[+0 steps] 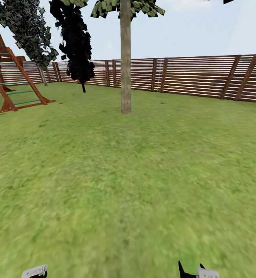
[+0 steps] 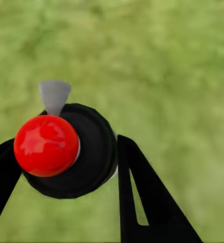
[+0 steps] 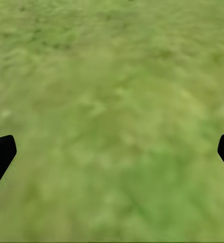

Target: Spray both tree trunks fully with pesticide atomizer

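— What does the ground look like?

— Green grass lawn everywhere, mottled and open, running back to a brown slatted wooden fence under a pale sky. One tree trunk, thick and beige-grey, stands straight ahead on the grass, well away from the robot, with the fence behind it. Left of it are a black-green conifer and a lighter leafy one, and a red-brown wooden climbing frame at the far left.

— And the atomizer?

— In the left wrist view the left pincer is closed around the pesticide atomizer, a black round body with a glossy red ball top and a grey nozzle, held above the grass.

— The other arm?

— The right pincer hangs spread wide over bare grass, holding nothing.
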